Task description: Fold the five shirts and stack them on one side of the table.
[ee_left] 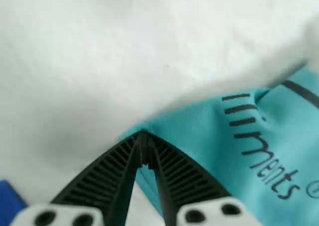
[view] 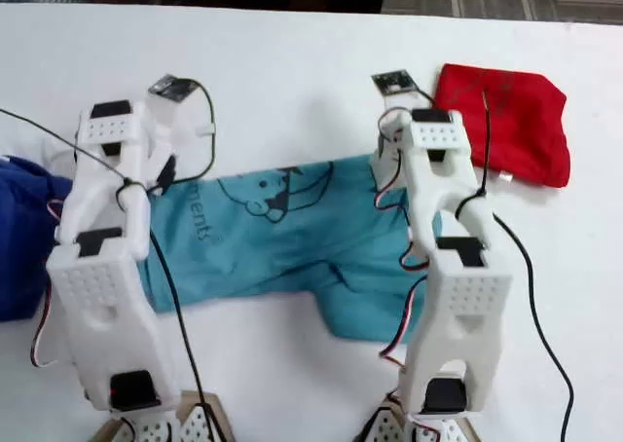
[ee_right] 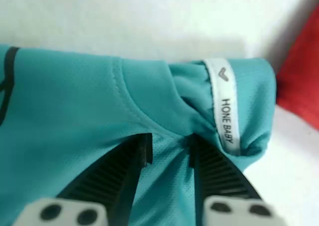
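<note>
A teal shirt (view: pixel 292 238) lies spread across the middle of the table, print side up. My left gripper (ee_left: pixel 143 149) is shut on that shirt's (ee_left: pixel 224 151) edge at its left end, its fingertips meeting on the cloth. My right gripper (ee_right: pixel 168 147) rests on the teal shirt (ee_right: pixel 75 101) just by the bunched collar and its white label (ee_right: pixel 227 111). Its fingers (ee_right: pixel 139 154) stand a little apart with cloth lying between them. From above, the left gripper (view: pixel 167 174) and the right gripper (view: pixel 389 160) sit at the shirt's far edge. A folded red shirt (view: pixel 511 121) lies at the far right.
A blue shirt (view: pixel 24 233) is heaped at the table's left edge, beside the left arm. The white table (view: pixel 292 72) stretches bare beyond the teal shirt. Cables hang from both arms over the cloth. A red edge (ee_right: pixel 301 76) lies close to the collar.
</note>
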Robot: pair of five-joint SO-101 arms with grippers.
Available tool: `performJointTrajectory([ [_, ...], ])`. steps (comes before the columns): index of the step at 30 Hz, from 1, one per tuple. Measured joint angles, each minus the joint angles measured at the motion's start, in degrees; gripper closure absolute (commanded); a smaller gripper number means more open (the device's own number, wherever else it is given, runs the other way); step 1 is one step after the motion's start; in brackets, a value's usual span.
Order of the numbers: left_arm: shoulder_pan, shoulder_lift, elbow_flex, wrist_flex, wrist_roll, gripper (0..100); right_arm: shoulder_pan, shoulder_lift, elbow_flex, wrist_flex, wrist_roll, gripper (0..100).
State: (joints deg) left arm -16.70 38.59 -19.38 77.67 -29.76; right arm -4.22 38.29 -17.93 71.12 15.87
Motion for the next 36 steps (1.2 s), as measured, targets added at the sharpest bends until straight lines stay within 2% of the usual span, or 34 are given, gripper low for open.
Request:
performJointTrajectory([
  [4,0.0,2.9,-11.3,8.9,3.6,98,0.1,3.0,-8.7,6.1,0.0,85.6],
  [11,0.0,2.9,-32.0,22.9,4.4,98,0.4,2.5,-14.9,12.1,0.1,85.7],
  [14,-0.3,2.7,-31.1,23.6,4.4,98,-0.3,-1.1,-14.8,14.4,1.5,85.7],
  [19,-0.2,-4.3,-17.3,23.6,4.4,98,-3.7,-10.9,-8.7,15.3,2.4,85.7],
  [23,0.2,-13.1,-2.4,20.1,4.5,98,-6.3,-19.6,-0.7,15.3,2.4,85.7],
  [29,0.0,-18.1,20.9,5.4,4.9,98,-7.2,-31.6,15.2,9.8,2.5,85.7],
  [32,0.2,-18.1,26.4,-1.6,5.5,98,-7.3,-35.7,23.5,6.8,2.5,85.7],
  [36,-0.4,-14.9,25.6,-6.9,5.9,98,-7.3,-39.3,32.3,4.0,2.7,85.7],
])
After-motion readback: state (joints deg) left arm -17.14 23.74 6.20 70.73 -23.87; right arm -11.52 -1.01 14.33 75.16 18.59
